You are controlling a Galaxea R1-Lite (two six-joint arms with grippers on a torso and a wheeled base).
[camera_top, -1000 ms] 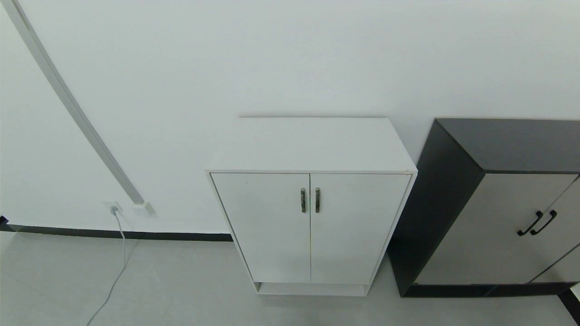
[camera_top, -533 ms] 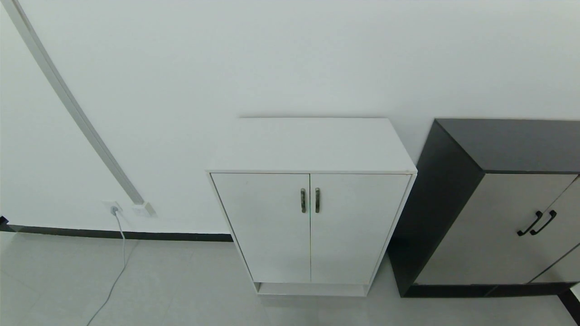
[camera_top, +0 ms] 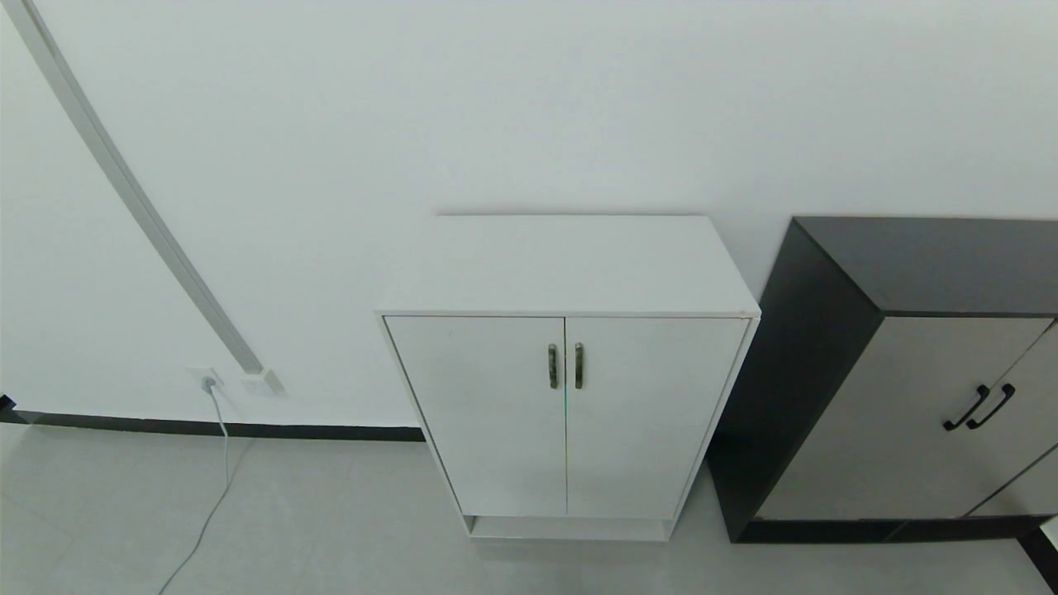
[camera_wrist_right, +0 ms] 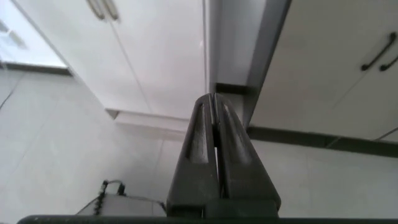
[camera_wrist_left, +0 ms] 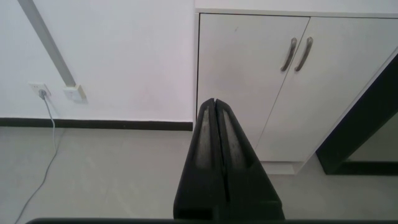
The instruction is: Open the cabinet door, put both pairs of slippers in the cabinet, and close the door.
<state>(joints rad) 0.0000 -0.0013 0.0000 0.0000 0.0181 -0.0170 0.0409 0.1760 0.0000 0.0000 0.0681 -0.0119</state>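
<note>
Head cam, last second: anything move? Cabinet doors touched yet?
Nothing visibly changed. The white cabinet has both doors shut, as before, and the dark cabinet beside it stands where it was.

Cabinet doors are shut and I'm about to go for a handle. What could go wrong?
1. On the white cabinet, the two handles sit close together, so the fingers may snag both.
2. Left gripper and right gripper are shut; reaching in like that would likely bump the door.
3. The dark cabinet alongside has a similar pair.
</note>
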